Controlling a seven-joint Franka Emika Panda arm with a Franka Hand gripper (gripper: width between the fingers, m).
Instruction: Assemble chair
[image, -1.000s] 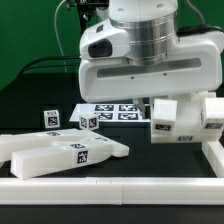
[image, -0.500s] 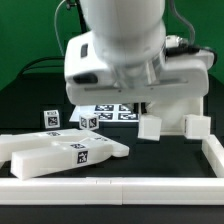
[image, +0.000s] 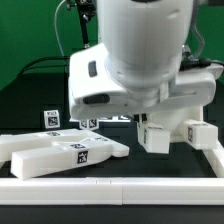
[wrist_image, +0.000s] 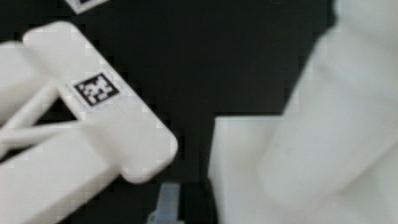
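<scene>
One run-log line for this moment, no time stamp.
step: chair assembly | claw: shut | matte white plastic tapered legs: lying flat | white blocky plastic part: exterior view's right

Your black table (image: 30, 100) carries long tagged legs (image: 70, 152) lying together at the exterior view's left front, with two small tagged blocks (image: 52, 118) just behind them. A white rail (image: 100, 190) runs along the front edge and turns back at the exterior view's right. You cannot tell whether the blocky parts (image: 155, 137) near that corner rest on the table.
</scene>
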